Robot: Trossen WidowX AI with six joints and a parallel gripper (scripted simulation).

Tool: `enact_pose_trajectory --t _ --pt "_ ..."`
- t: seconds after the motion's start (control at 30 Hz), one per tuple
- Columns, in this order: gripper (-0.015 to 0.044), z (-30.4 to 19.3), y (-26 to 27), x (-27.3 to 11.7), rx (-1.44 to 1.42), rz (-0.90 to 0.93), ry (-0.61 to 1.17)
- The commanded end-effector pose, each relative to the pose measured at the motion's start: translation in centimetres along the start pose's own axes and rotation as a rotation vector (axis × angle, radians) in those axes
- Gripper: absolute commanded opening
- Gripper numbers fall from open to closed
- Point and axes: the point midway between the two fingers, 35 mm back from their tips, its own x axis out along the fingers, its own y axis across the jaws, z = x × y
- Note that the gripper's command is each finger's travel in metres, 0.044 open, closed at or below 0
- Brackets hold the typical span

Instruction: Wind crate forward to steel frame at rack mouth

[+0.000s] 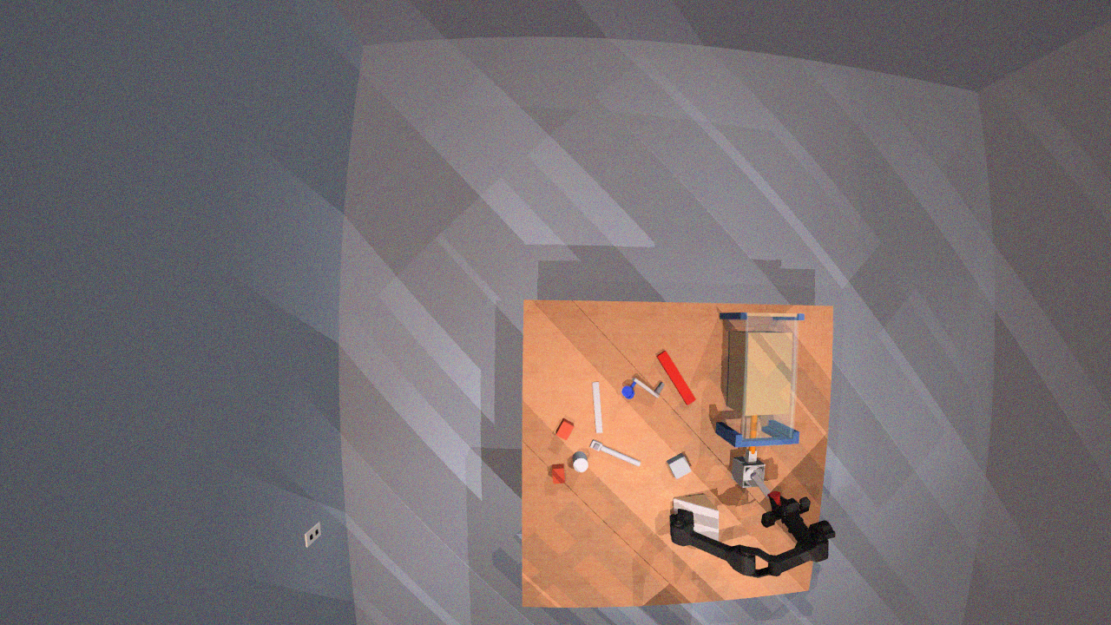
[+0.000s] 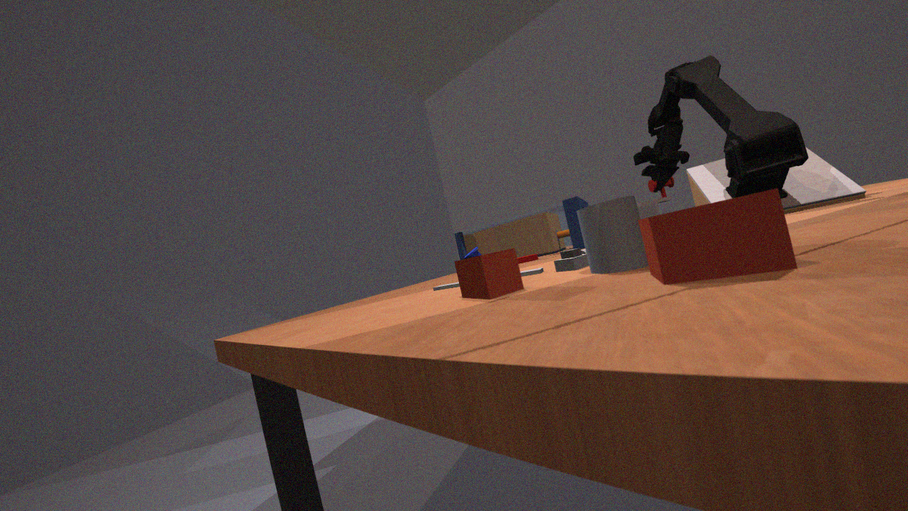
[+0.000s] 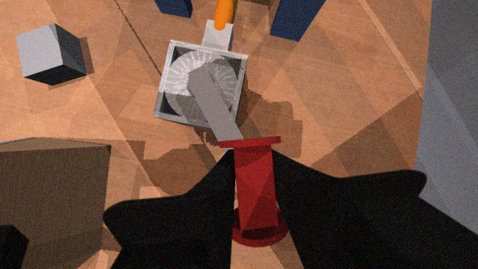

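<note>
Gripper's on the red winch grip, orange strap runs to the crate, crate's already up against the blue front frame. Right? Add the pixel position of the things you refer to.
Not the crate (image 1: 769,372): the top view shows a gap between it and the blue front frame (image 1: 765,441). The rest stands.

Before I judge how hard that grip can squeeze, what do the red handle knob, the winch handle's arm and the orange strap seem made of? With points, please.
Red knob (image 2: 662,189) (image 3: 255,183): probably painted plastic or metal; even red, faceted.
Winch handle's arm (image 3: 214,102): likely bare metal; flat, matte grey.
Orange strap (image 1: 753,426) (image 3: 225,13): perhaps webbing or rubber; smooth, rounded, no weave visible.
</note>
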Motion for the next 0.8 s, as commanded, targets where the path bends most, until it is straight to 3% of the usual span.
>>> enact_pose_trajectory --t 0.0,0.27,0.67,0.77 --pt "0.0 0.28 -1.07 0.48 -0.007 -0.013 -0.007" --pt "0.0 0.22 -0.6 0.13 0.076 -0.029 0.018" --pt "0.0 0.27 -0.67 0.16 0.919 -0.419 -0.007" --pt "0.0 0.28 -0.61 0.14 0.967 -0.443 -0.022"
